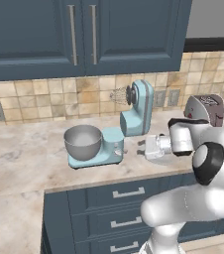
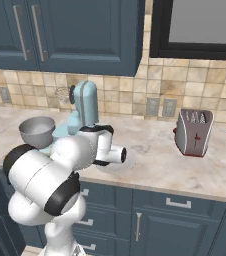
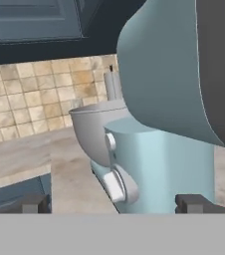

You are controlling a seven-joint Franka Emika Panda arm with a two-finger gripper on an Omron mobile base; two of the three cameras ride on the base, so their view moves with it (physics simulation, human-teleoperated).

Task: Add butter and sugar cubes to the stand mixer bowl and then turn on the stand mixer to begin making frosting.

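The light-blue stand mixer point(image 1: 134, 111) stands on the counter with its head tilted up and the wire whisk point(image 1: 118, 95) in the air. The grey metal stand mixer bowl point(image 1: 83, 140) sits on its base, to the left of the column. My gripper point(image 1: 140, 148) hovers low just right of the mixer's base, pointing at it, open and holding nothing. In the hand view the mixer column point(image 3: 159, 164) is very close, with a white knob point(image 3: 115, 185) on its side and the bowl point(image 3: 92, 132) behind. The gripper point(image 3: 112, 204) is just short of the column's foot. The butter and the sugar cubes are out of view.
A silver toaster point(image 1: 205, 109) stands at the right on the counter. A round white plate point(image 2: 131, 161) lies under my wrist near the counter's front edge. Blue wall cabinets point(image 1: 84, 34) hang above and drawers point(image 1: 129, 193) run below.
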